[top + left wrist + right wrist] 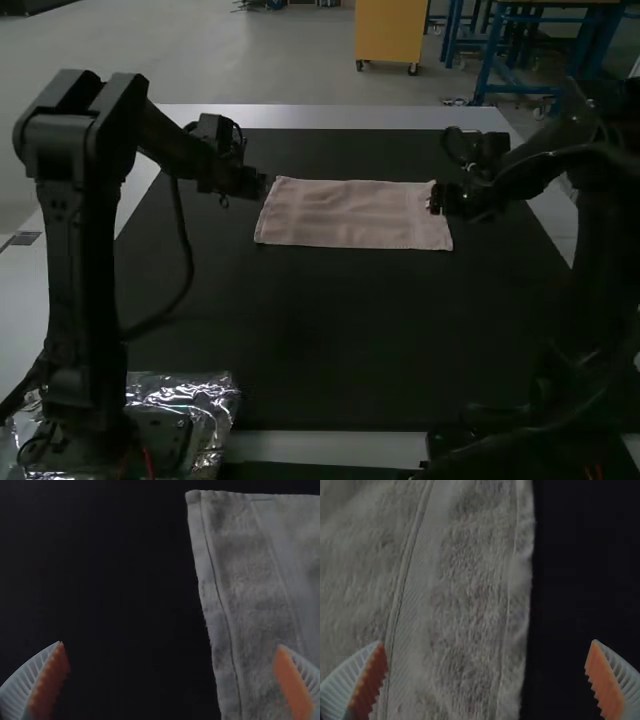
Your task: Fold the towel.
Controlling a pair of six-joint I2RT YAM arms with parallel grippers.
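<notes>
The pale towel (pixel 355 215) lies flat on the dark mat as a wide rectangle; whether it is folded I cannot tell. At its left end is my left gripper (pixel 262 187), and at its right end my right gripper (pixel 436 200). In the left wrist view, the open left gripper (pixel 172 680) has the towel's side edge (pixel 215 610) between its spread fingers. The right wrist view has the open right gripper (pixel 487 680) with its fingers wide apart on either side of the towel's other side edge (pixel 512 605).
A black mat (pixel 330 340) covers most of the light table (pixel 340 117). Crinkled shiny plastic (pixel 215 395) lies around the left arm's base. A cable (pixel 180 290) hangs beside that arm.
</notes>
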